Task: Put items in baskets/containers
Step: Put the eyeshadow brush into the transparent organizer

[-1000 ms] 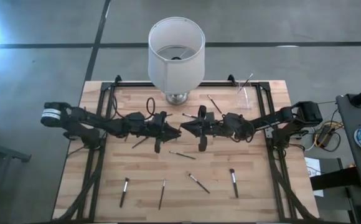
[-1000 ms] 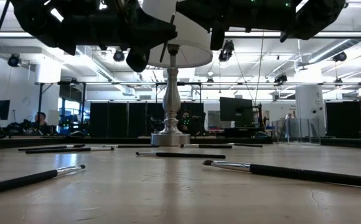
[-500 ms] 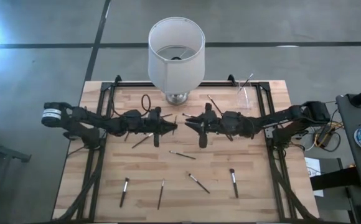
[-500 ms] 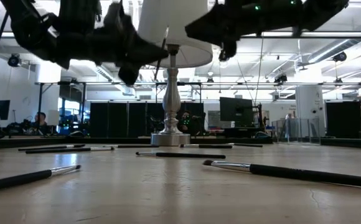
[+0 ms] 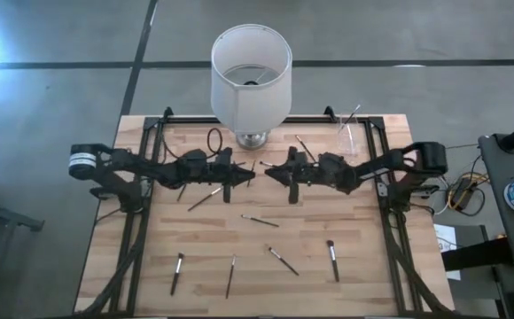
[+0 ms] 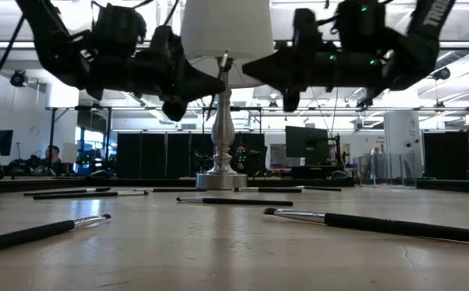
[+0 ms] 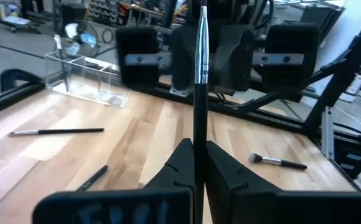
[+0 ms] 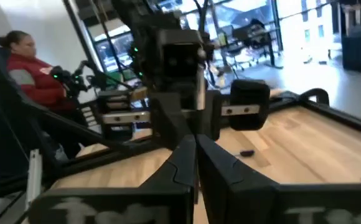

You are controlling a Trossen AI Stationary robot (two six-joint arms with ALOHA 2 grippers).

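**Both arms came down, brush held**

Left gripper (image 7: pixel 199 163) pinches a makeup brush (image 7: pixel 200 68) upright; right gripper (image 8: pixel 196 163) is pressed together, empty. Carry it steadily to the clear cup (image 5: pixel 346 136) at the table's far right corner and drop handle-first.

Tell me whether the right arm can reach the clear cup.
Probably yes. The clear cup stands at the far edge on the right gripper's side, with nothing upright between them; the lamp stands aside.
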